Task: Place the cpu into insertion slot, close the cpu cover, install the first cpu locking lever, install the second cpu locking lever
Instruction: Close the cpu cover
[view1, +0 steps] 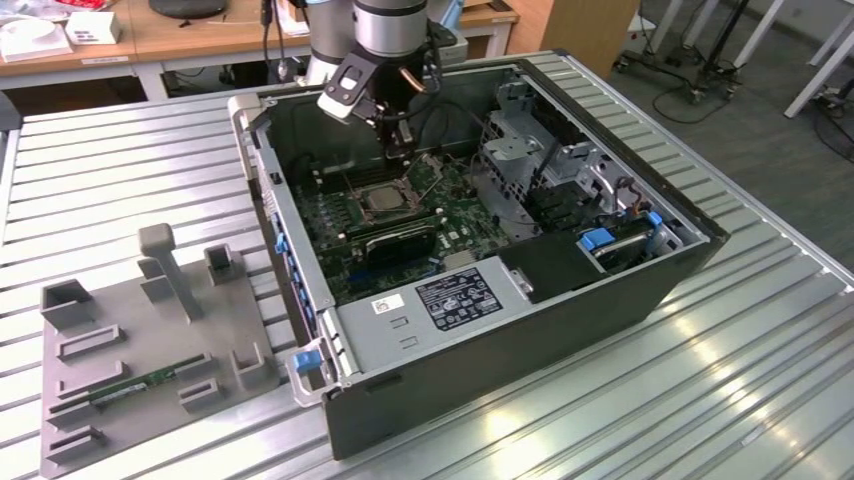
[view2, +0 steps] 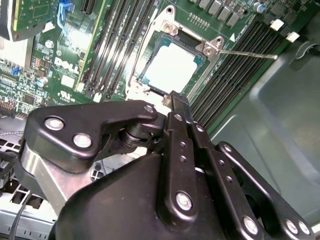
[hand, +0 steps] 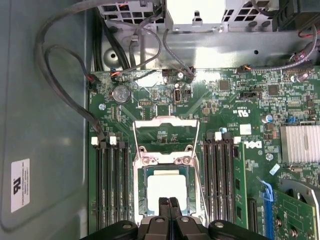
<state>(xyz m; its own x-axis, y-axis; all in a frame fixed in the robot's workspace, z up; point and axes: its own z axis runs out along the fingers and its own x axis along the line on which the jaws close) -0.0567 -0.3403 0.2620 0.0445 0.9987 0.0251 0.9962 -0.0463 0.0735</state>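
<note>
Exterior view
Computer case (view1: 561, 300): lies open on its side on the ribbed metal table (view1: 721, 400).
Arm: reaches down into the case from the far edge.
Gripper (view1: 399, 158): hangs just above the green motherboard (view1: 334, 225), close over the socket area.
Cpu (view1: 387, 203): a pale square on the board, below the fingertips.
Grey fixture tray (view1: 120, 350): on the table toward the exterior view's left, apart from the case.

First wrist view
Gripper (hand: 169, 201): the two black fingers are pressed together and pinch nothing.
Cpu (hand: 167, 186): lies flat inside the insertion slot (hand: 141, 186), its silvery top facing up, just beyond the fingertips.
Cpu cover (hand: 166, 123): swung open off the chip; green board shows through its square cut-out.
Memory slots (hand: 112, 185): long black rows on both sides of the socket.

Second wrist view
Gripper (view2: 176, 98): its tip is at the near edge of the socket; whether it touches, I cannot tell.
Cpu (view2: 172, 67): seated in the insertion slot (view2: 141, 75), uncovered.
Locking lever (view2: 250, 53): a thin metal rod standing out over the memory slots (view2: 235, 75).
</note>
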